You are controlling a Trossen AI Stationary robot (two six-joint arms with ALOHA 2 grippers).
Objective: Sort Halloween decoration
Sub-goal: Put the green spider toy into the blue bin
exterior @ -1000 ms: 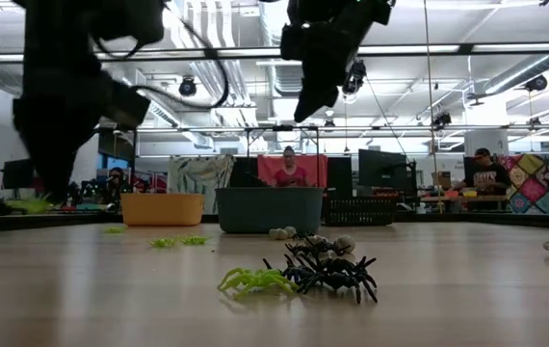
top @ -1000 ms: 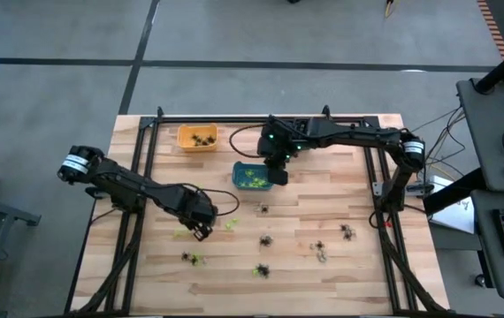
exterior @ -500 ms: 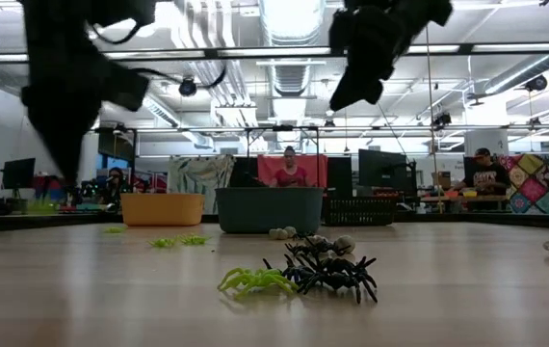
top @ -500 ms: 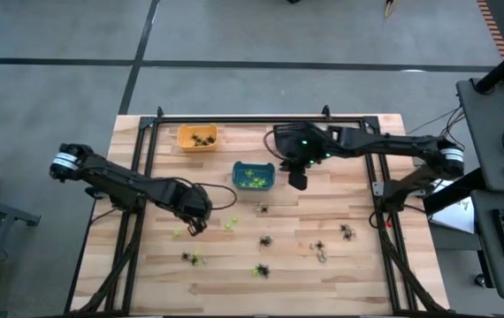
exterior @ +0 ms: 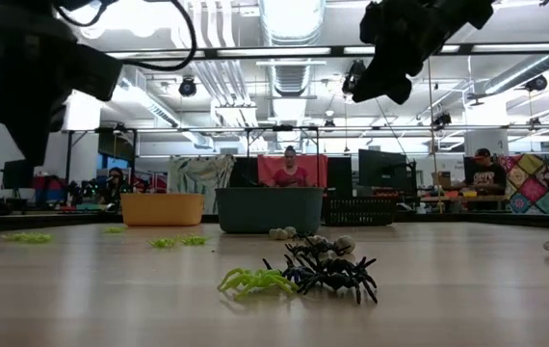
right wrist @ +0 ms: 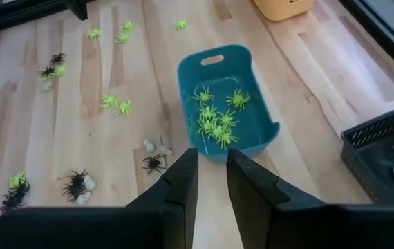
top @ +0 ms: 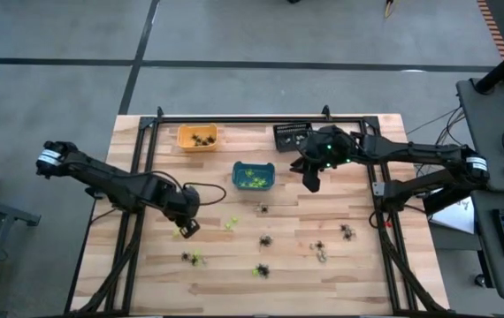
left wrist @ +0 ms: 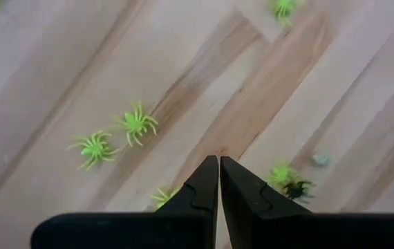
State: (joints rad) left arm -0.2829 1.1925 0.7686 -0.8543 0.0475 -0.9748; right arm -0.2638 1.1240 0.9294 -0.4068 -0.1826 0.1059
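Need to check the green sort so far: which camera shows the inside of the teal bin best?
The right wrist view: it looks down into the teal bin, showing lime spiders clustered inside. The high view shows the bin small, with green specks. The low view shows only its side wall. The left wrist view misses it.

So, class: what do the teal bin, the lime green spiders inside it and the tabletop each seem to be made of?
The rectangular teal bin looks like moulded plastic: smooth, evenly coloured walls with a cut-out handle slot. The small lime green spiders inside it appear to be plastic too, judging by their uniform bright colour and thin stiff legs. The pale tabletop seems to be wooden planks, matt, with visible grain and seams.
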